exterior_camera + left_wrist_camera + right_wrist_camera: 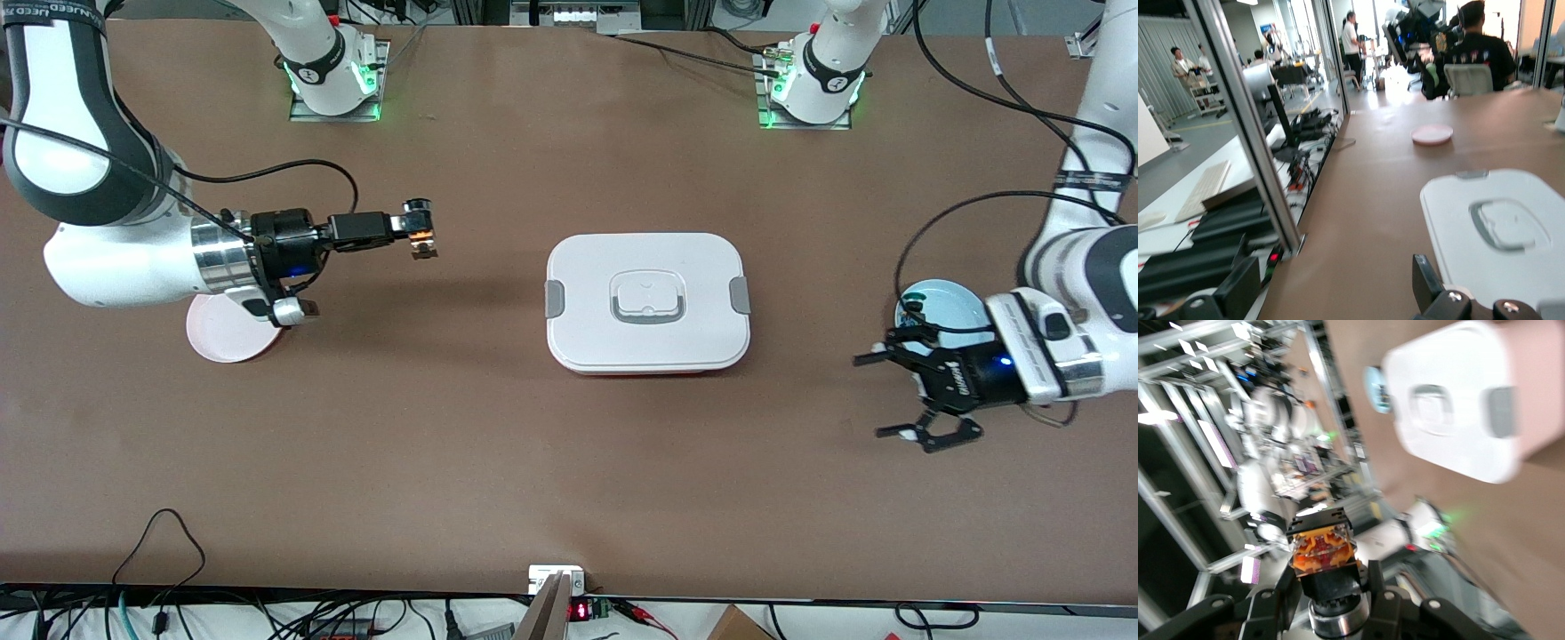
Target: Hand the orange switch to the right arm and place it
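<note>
My right gripper [418, 233] is shut on the orange switch [423, 238] and holds it in the air over bare table between the pink plate [227, 338] and the white box [649, 302]. In the right wrist view the switch [1323, 550] sits between the fingers [1281, 593], orange part outward, black body and silver collar toward the wrist. My left gripper [871, 396] is open and empty, high over the table at the left arm's end, beside the light blue plate [947, 311]. In the left wrist view its fingers [1425, 280] stand wide apart with only table between them.
The white lidded box with grey clips stands at the table's middle; it also shows in the left wrist view [1498, 233] and the right wrist view [1458, 407]. The pink plate lies partly under the right arm's wrist. Cables trail along the table's near edge.
</note>
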### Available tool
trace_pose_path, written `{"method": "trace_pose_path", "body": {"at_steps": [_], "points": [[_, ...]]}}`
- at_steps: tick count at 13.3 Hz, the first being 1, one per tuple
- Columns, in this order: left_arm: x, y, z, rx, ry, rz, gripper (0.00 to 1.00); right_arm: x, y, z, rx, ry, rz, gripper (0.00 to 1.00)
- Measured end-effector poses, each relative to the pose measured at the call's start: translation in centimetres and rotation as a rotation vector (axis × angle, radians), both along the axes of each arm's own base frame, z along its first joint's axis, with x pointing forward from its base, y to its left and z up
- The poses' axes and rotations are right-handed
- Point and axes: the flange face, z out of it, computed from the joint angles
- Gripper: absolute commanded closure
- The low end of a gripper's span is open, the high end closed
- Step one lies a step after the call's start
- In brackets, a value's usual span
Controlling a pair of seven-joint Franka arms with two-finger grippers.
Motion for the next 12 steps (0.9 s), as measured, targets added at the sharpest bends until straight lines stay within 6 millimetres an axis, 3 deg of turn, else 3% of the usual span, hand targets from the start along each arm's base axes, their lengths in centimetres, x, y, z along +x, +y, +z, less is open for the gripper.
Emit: {"method": "trace_pose_path", "body": {"at_steps": [3,6,9,12], "points": [[-0.8,4.5,0.7,0.051,0.011,-0.037,0.00,-0.2,-3.7,-1.6,-0.164,-0.016,0.050,1.00],[-1.0,7.3,3.9,0.179,0.050,-0.053,0.00,-0.7,-6.9,-2.9,-0.392,-0.037,0.137,1.00],[-1.4,6.7,8.7,0.349,0.070,-0.036,0.00,-0.9,-9.4,-3.5,-0.612,-0.066,0.231,1.00],[-2.6,3.6,13.5,0.554,0.068,-0.029,0.00,-1.2,-11.8,-4.8,-0.820,-0.069,0.327,1.00]]}}
